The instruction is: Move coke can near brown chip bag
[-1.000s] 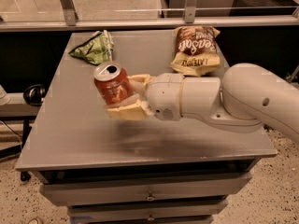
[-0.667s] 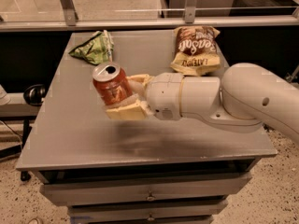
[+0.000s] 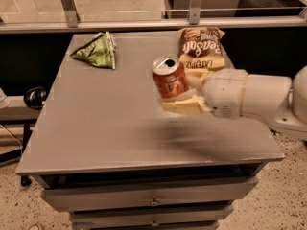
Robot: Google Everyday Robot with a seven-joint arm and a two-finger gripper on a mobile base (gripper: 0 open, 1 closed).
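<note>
The coke can (image 3: 170, 77), orange-red with a silver opened top, is held tilted above the grey table (image 3: 96, 123). My gripper (image 3: 184, 92) comes in from the right on a white arm and is shut on the can, with pale fingers (image 3: 182, 104) under and behind it. The brown chip bag (image 3: 201, 47), dark brown above with white lettering and pale yellow below, lies flat at the table's back right. The can hangs just in front and left of the bag's lower edge, apart from it.
A green triangular chip bag (image 3: 96, 51) lies at the table's back left. Drawers (image 3: 153, 200) run along the table's front. A glass barrier with metal posts (image 3: 67, 4) stands behind the table. A dark round object (image 3: 34, 97) sits to the left, below table height.
The gripper has carried the coke can to the right and toward the back, from the table's left-middle to just in front of the brown chip bag.
</note>
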